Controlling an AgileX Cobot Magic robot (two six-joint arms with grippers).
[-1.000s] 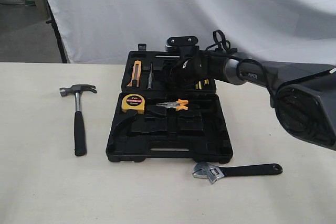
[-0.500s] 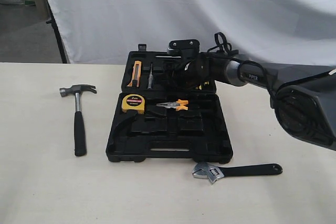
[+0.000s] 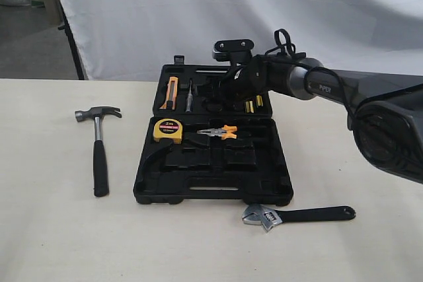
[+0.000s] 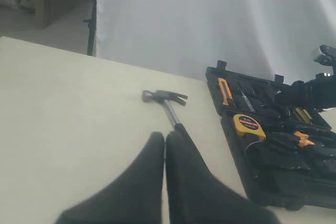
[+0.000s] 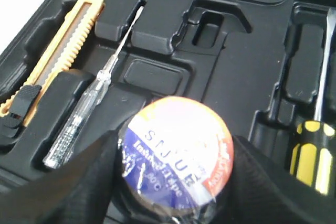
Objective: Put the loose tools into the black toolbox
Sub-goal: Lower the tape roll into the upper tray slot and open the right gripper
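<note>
The black toolbox point(image 3: 264, 163) lies open and flat near the middle of the surface point(image 3: 53, 229). My right arm reaches in from the right, stretched out low over the far half of the case. There my right pincer point(image 5: 175, 177) is clamped on a roll of tape point(image 5: 178, 129), one finger against each side of it, just above the moulded recesses. My left pincer point(image 4: 165, 148) hangs over the bare surface well to the left of the case, its two fingers pressed together with nothing between them. The surface is pale and plain, and a white sheet point(image 3: 231, 11) hangs behind it. In the far half of the case, beside the tape, sit an orange utility knife point(image 5: 58, 61), a clear-handled tester screwdriver point(image 5: 89, 103) and a yellow-and-black screwdriver point(image 5: 312, 153). The near half holds a yellow tape measure point(image 3: 168, 130) and orange-handled pliers point(image 3: 218, 132). Outside the case, a hammer point(image 3: 99, 146) lies to its left and an adjustable wrench point(image 3: 297, 215) lies just in front of its near right corner, both flat on the surface.
</note>
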